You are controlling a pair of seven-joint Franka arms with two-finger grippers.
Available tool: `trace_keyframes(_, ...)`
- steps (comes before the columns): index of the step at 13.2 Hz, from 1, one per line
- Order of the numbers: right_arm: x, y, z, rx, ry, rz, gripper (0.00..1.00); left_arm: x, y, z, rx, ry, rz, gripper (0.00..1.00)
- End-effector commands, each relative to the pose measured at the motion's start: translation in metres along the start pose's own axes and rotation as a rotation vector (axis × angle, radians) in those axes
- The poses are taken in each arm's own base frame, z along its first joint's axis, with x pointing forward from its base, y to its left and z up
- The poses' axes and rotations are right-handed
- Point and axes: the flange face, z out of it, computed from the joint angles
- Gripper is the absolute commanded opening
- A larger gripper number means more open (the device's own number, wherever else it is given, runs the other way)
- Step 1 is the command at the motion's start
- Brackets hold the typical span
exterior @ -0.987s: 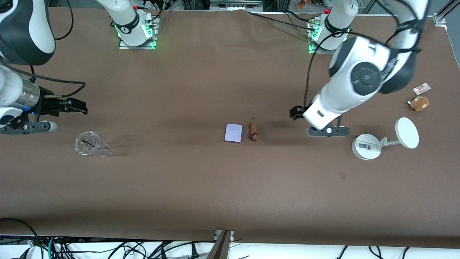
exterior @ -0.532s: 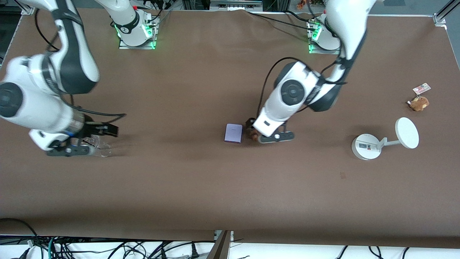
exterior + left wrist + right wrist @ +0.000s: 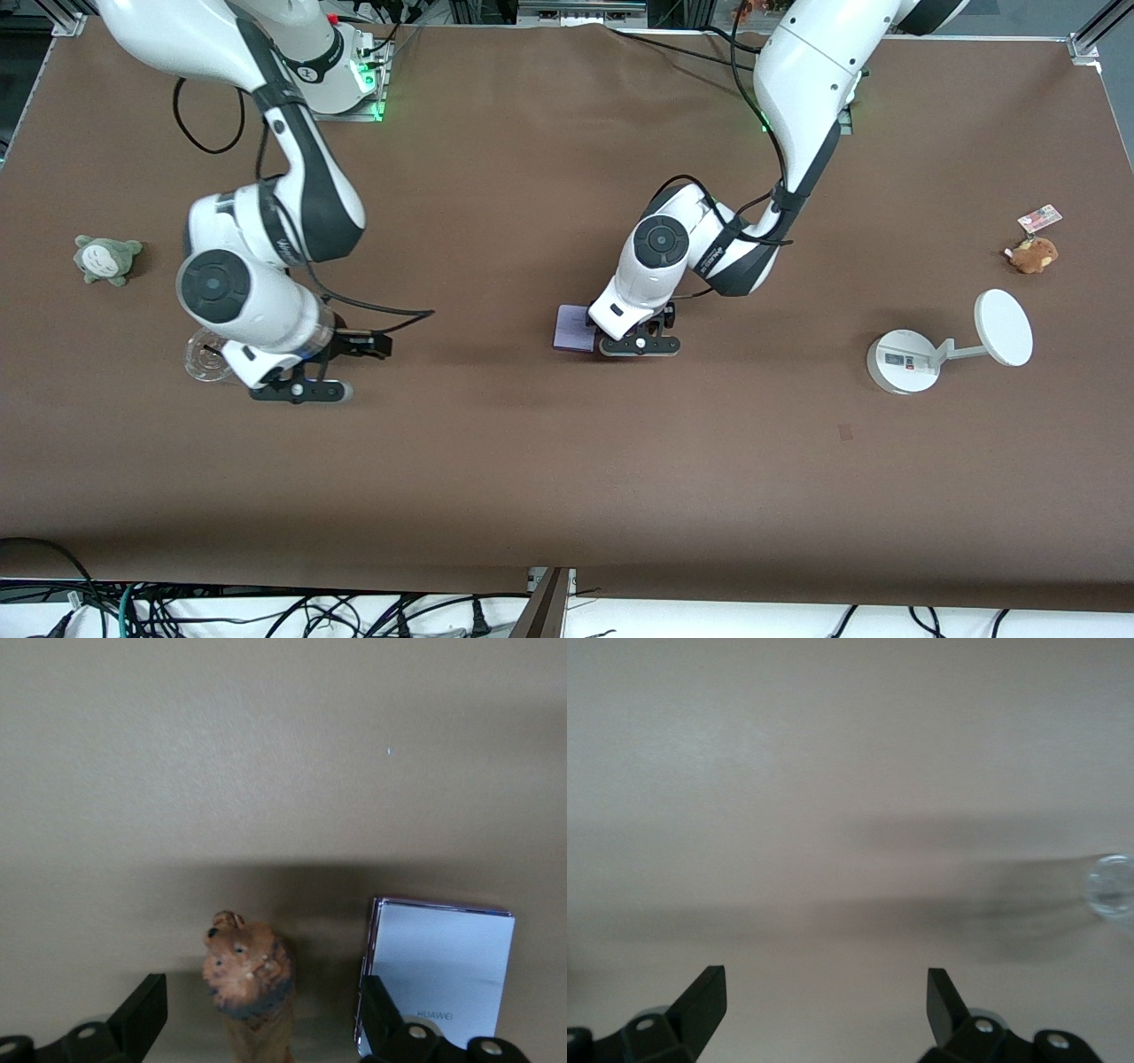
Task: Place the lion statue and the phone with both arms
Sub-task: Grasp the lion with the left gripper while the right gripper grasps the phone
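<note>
Where the lion statue (image 3: 248,979) stands on the brown table (image 3: 496,461), near the table's middle, I log it between the spread fingers of the left claw (image 3: 261,1028), its face in the left wrist view; from the front camera the arm hides it.

Item: phone (image 3: 572,327), flat on the table just beside the lion statue, toward the right arm's end; pale lavender face up, one claw finger (image 3: 379,1014) standing between it and the statue in the left wrist view.

Item: left claw, released, low over the statue; I cannot tell whether its fingertips touch the table.

Item: right claw (image 3: 824,1014), released and holding nothing, well above bare table toward the right arm's end.

Item: clear cup (image 3: 205,356), just beside the right claw, partly covered by that arm in the front view.

Item: grey-green plush toy (image 3: 105,258), near the table's edge at the right arm's end.

Item: white round-based stand (image 3: 905,361) with its disc, toward the left arm's end, well apart from the phone.

Item: brown plush toy (image 3: 1032,254) with a small card (image 3: 1038,216) just beside it, farther from the front camera than the stand.
</note>
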Motion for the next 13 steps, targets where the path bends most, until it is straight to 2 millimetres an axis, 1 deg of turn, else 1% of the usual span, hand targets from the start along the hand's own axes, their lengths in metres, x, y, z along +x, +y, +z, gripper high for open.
trace_keyframes(1, -0.004, -0.043, 0.017, 0.019, 0.023, 0.055, 1.0, 0.002, 0.006, -0.002, 0.012, 0.032, -0.002, 0.33)
trace_keyframes(2, -0.009, -0.063, 0.028, 0.023, 0.034, 0.073, 1.0, 0.003, 0.004, -0.003, 0.015, 0.029, -0.004, 0.24)
trace_keyframes(3, -0.014, -0.08, 0.036, 0.03, 0.049, 0.094, 1.0, 0.004, 0.001, -0.004, 0.02, 0.025, -0.003, 0.12)
trace_keyframes(4, -0.015, -0.09, 0.041, 0.039, 0.064, 0.106, 1.0, 0.003, 0.001, -0.005, 0.026, 0.022, -0.002, 0.08)
trace_keyframes(5, -0.017, -0.098, 0.044, 0.046, 0.074, 0.104, 1.0, 0.004, -0.001, -0.005, 0.034, 0.014, 0.001, 0.0)
trace_keyframes(6, -0.021, -0.107, 0.046, 0.05, 0.079, 0.1, 1.0, 0.005, -0.002, -0.01, 0.034, 0.018, -0.001, 0.0)
trace_keyframes(7, -0.026, -0.118, 0.049, 0.052, 0.079, 0.104, 1.0, 0.012, -0.009, -0.023, 0.036, 0.025, -0.015, 0.0)
trace_keyframes(8, -0.033, -0.134, 0.053, 0.059, 0.086, 0.118, 1.0, 0.025, -0.029, -0.045, 0.061, 0.013, -0.043, 0.0)
trace_keyframes(9, -0.041, -0.152, 0.059, 0.068, 0.098, 0.125, 1.0, 0.034, -0.046, -0.066, 0.082, 0.001, -0.032, 0.0)
trace_keyframes(10, -0.051, -0.169, 0.068, 0.075, 0.104, 0.134, 1.0, 0.045, -0.068, -0.085, 0.099, -0.008, -0.027, 0.0)
trace_keyframes(11, -0.056, -0.181, 0.074, 0.084, 0.112, 0.146, 1.0, 0.06, -0.103, -0.103, 0.116, -0.023, -0.028, 0.0)
trace_keyframes(13, -0.069, -0.209, 0.085, 0.1, 0.123, 0.15, 1.0, 0.087, -0.174, -0.124, 0.13, -0.055, 0.026, 0.0)
